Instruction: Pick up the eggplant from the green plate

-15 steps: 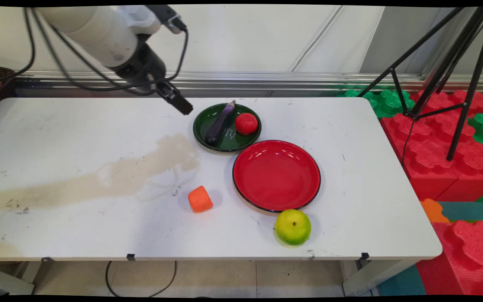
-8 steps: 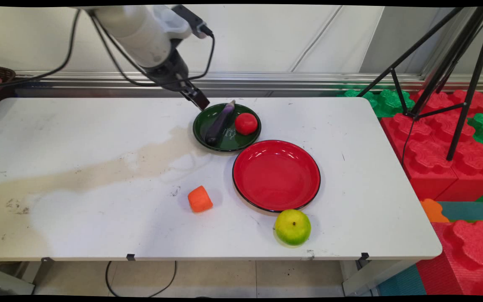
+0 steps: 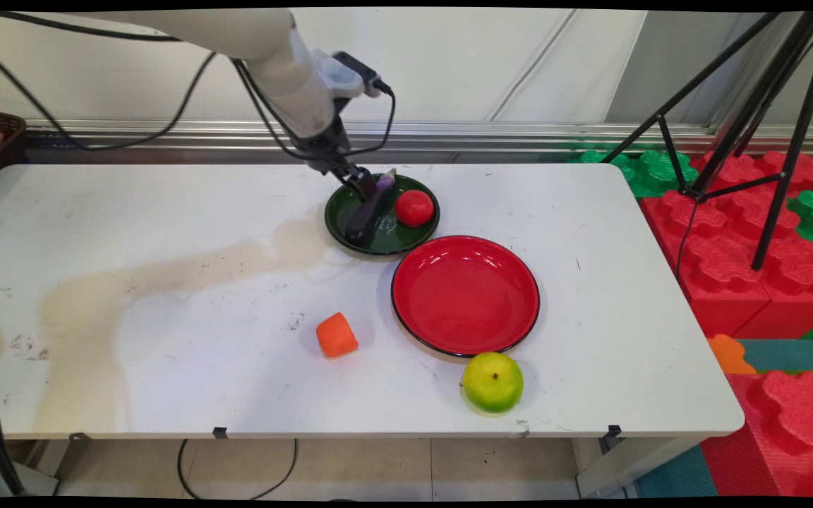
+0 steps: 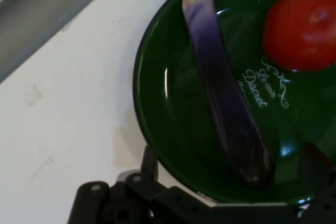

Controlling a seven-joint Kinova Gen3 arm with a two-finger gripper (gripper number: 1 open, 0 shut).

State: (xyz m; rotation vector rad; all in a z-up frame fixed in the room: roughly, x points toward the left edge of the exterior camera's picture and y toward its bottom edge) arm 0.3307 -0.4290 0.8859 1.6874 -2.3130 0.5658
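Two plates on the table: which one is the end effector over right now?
The green plate, at the table's far side, holding the eggplant and tomato. The end effector hangs over its rim. The red plate lies nearer the camera, empty.

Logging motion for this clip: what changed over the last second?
The end effector moved right and down, from beside the green plate to over it, open, by the eggplant. Nothing was taken hold of. Tomato, red plate, orange piece and green fruit stayed put.
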